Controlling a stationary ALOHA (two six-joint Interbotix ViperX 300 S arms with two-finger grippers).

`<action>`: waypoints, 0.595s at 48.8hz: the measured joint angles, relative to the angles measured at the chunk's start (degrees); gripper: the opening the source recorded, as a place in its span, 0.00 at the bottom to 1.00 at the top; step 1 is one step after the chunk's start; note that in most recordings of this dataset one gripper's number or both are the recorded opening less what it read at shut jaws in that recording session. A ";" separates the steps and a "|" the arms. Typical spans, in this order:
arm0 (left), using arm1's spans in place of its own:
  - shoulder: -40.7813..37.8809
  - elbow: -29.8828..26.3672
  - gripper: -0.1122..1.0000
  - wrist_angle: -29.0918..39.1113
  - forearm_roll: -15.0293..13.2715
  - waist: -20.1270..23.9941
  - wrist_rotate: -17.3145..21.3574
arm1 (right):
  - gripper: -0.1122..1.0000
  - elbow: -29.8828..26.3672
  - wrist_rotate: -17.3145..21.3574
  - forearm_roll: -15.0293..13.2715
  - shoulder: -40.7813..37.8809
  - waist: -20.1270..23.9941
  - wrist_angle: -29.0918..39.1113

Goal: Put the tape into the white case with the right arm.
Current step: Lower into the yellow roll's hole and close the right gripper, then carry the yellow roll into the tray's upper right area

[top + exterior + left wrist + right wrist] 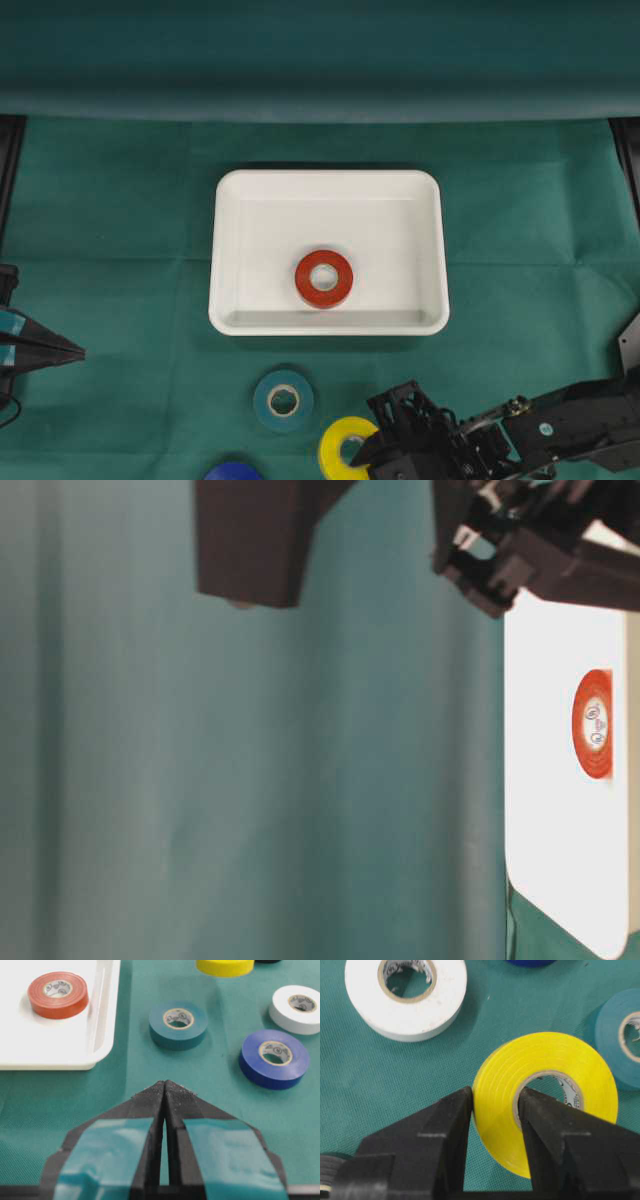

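Right arm [520,435] low, jaws pinching yellow tape's [545,1095] wall.

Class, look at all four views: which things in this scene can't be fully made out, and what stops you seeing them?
- Blue tape: overhead view, cut by the bottom edge.
- Yellow tape: overhead view, partly hidden by the right gripper.
- Teal tape: right wrist view, cut by the right edge.
- White case: table-level view, cut by the right edge.

The white case [328,200] lies mostly bare around its red roll [323,279]; the teal roll [283,400] seemingly flanks the approach.
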State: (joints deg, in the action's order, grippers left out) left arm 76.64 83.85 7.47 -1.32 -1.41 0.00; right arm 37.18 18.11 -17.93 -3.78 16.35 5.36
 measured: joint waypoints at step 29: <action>0.00 0.00 0.10 0.00 0.00 0.00 0.00 | 0.11 1.32 -0.18 -0.09 8.26 -7.21 11.78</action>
State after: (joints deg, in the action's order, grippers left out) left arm 76.64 83.85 7.47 -1.32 -1.41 0.00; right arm 38.50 17.93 -18.02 4.48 9.14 17.14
